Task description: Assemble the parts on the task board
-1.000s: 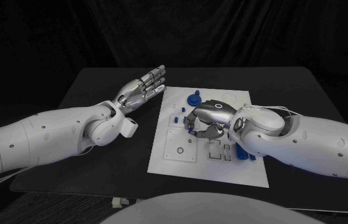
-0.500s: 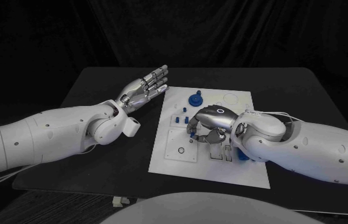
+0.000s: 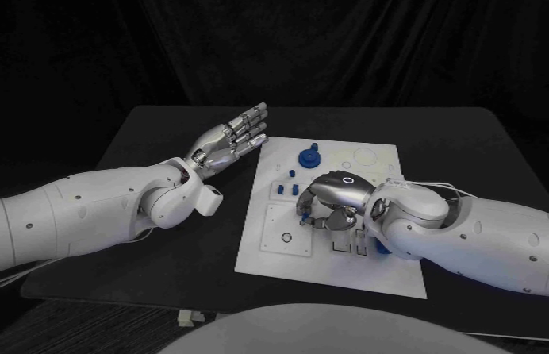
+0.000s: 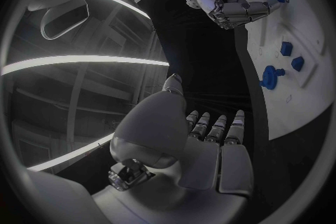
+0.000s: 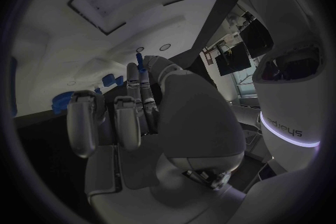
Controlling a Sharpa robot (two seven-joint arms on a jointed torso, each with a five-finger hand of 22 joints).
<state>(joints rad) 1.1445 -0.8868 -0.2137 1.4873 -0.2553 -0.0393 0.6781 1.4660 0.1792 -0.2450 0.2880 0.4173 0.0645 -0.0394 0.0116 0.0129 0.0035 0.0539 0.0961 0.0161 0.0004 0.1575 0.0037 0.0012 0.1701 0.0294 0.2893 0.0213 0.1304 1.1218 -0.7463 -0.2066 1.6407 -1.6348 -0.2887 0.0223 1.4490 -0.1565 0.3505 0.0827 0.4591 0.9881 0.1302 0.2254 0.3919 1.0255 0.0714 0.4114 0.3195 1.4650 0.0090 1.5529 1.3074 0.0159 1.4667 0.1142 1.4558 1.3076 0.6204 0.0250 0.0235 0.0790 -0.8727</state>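
head view, left hand fingers spread, right hand curled over task board, grip unclear

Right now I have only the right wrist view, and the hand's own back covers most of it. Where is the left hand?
Observer: In the head view the left hand hovers over the table beside the far left corner of the task board. Its fingers are straight and apart, and it holds nothing.
Operator: And where over the board is the right hand?
Observer: The right hand is over the board's middle with its fingers curled down toward it. I cannot tell whether it grips a part.
Operator: Is anything behind the hand, out of my sight?
Observer: Yes, blue parts lie on the board's right side, close beside the right wrist.
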